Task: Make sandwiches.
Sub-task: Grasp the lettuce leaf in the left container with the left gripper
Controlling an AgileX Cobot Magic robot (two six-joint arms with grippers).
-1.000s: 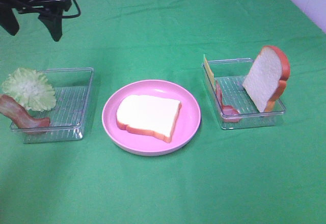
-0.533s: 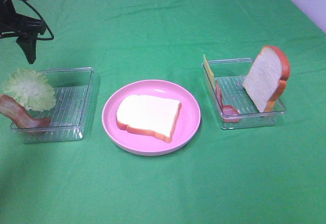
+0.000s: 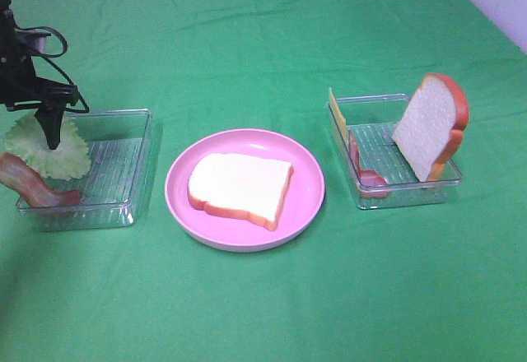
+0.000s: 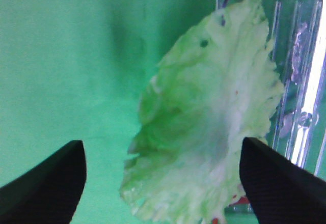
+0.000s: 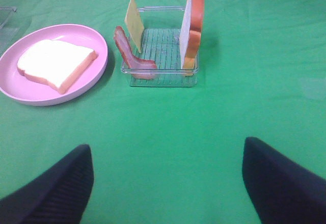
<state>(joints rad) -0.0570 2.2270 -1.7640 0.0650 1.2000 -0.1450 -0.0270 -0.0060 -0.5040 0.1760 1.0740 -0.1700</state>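
2 bread slices (image 3: 240, 187) (image 3: 426, 130), 2 bacon strips (image 3: 31, 184) (image 3: 363, 173), 1 lettuce (image 3: 71, 155).

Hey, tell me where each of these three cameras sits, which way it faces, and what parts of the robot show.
Exterior high: mounted high, looking down on the green table; the left gripper shows over the lettuce.
Left wrist: on the left arm, looking down at the lettuce between its open fingers.
Right wrist: on the right arm, facing the pink plate and right tray; right gripper open, empty.
Shared: exterior high and right wrist both show the plate and upright bread slice.
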